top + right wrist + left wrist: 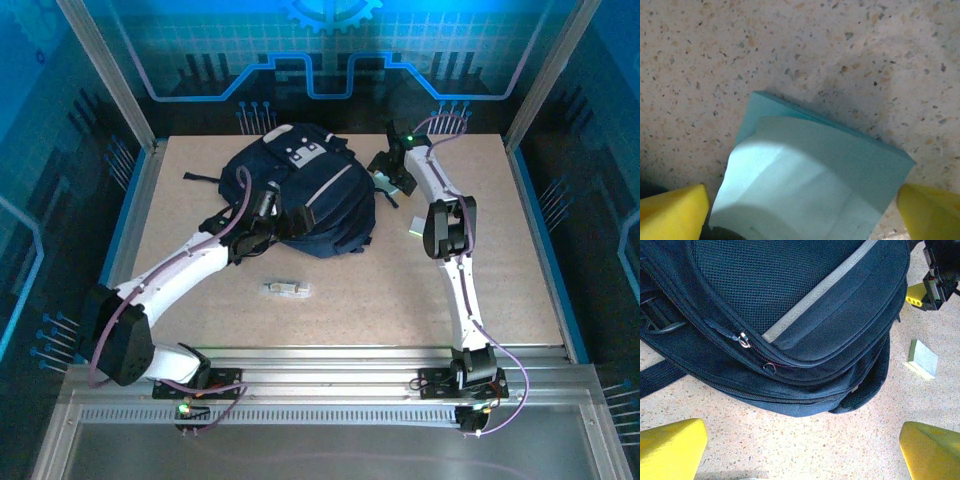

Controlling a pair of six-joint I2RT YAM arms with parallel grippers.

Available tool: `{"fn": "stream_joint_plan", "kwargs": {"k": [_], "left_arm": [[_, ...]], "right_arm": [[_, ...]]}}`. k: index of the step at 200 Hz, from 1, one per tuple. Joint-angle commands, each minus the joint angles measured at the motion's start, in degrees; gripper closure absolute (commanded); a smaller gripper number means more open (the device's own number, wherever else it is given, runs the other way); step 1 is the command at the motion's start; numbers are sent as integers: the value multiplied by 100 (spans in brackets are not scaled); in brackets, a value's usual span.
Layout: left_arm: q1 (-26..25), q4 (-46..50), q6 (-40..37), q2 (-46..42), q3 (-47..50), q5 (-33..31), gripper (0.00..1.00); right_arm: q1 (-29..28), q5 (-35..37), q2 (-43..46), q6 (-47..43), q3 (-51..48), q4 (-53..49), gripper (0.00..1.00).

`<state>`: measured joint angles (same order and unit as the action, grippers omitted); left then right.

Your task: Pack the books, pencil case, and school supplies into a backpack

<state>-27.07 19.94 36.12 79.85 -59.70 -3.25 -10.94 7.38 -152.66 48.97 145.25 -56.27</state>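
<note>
The dark navy backpack (300, 190) lies at the table's back middle, its zips (744, 340) drawn along the front. My left gripper (272, 215) hovers open at its near edge, with bare table between the yellow fingertips (670, 445). My right gripper (395, 178) is open just right of the bag, its fingers (670, 212) on either side of a pale-blue pad (810, 180) that lies flat on the table with its top sheet curled. A second small pad (413, 226) (921, 358) lies nearer. A short clear tube (287, 288) lies in front of the bag. The books and the pencil case are out of view.
Black straps (205, 177) trail from the bag's left side. Aluminium posts and dark blue walls (130, 120) fence the table on the left, right and back. Open tabletop (500, 270) stretches right of the right arm and in front of the tube.
</note>
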Motion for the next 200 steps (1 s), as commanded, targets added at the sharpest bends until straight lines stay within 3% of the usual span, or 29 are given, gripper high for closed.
{"fn": "stream_joint_plan", "kwargs": {"k": [1, 47, 70, 97, 130, 170, 200], "left_arm": [[-4, -95, 28, -154, 43, -89, 1], [-8, -166, 87, -59, 25, 43, 1], [-7, -193, 141, -39, -6, 140, 1], [-14, -226, 163, -66, -15, 180, 1], [-23, -232, 205, -75, -30, 209, 1], [-30, -34, 123, -150, -113, 141, 1], [-22, 486, -715, 63, -587, -275, 1]], "right_arm": [[-58, 400, -193, -511, 106, -602, 4], [97, 1028, 542, -1390, -1091, -705, 6], [252, 841, 1294, -1660, -2347, -81, 6], [484, 458, 1810, -1979, -3163, 427, 6], [642, -7, 1744, -2353, -3180, 702, 6], [650, -47, 1356, -3121, -2600, 543, 5], [668, -267, 1156, -3222, -2361, 403, 15]]}}
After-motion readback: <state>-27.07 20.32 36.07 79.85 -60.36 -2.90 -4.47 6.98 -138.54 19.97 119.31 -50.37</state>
